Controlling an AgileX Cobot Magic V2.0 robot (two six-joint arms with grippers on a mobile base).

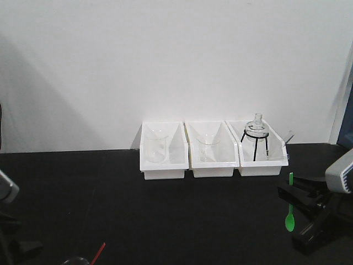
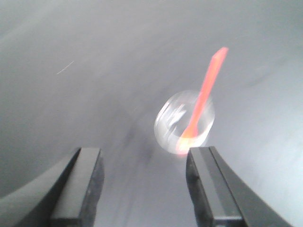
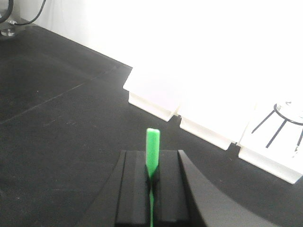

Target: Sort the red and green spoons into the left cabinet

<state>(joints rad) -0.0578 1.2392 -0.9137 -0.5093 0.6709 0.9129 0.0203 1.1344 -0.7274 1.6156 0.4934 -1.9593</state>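
My right gripper [image 3: 152, 178] is shut on the green spoon [image 3: 152, 144], whose handle end sticks out past the jaws. In the front view the green spoon [image 1: 289, 221] hangs upright, bowl down, from the right gripper [image 1: 295, 194] above the black table at the right. The red spoon [image 2: 206, 87] stands tilted in a small glass beaker [image 2: 173, 124], blurred, just ahead of my open, empty left gripper [image 2: 144, 189]. In the front view the red spoon [image 1: 99, 252] shows at the bottom edge. The left cabinet is out of view.
Three white bins [image 1: 162, 167] stand in a row against the white wall, two holding glass beakers [image 1: 208, 148] and the right one a flask on a black stand [image 1: 257, 132]. Part of the left arm [image 1: 6, 190] shows at the left edge.
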